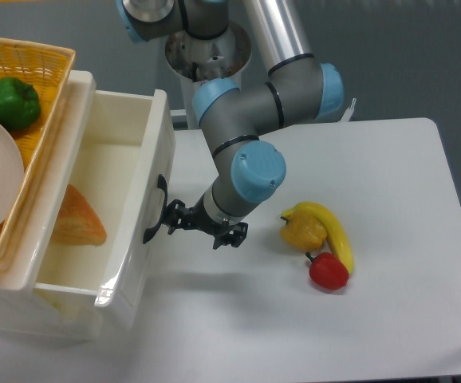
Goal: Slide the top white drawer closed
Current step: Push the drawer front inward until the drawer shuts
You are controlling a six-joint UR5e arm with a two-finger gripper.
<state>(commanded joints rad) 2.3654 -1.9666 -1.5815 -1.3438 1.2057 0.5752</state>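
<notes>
The top white drawer (pixel 95 207) sits part open at the left of the table (pixel 374 319), a pastry (pixel 77 217) inside, while the gripper (pixel 170 220) presses against its black handle (pixel 154 209) to push it in, its fingers spread
</notes>
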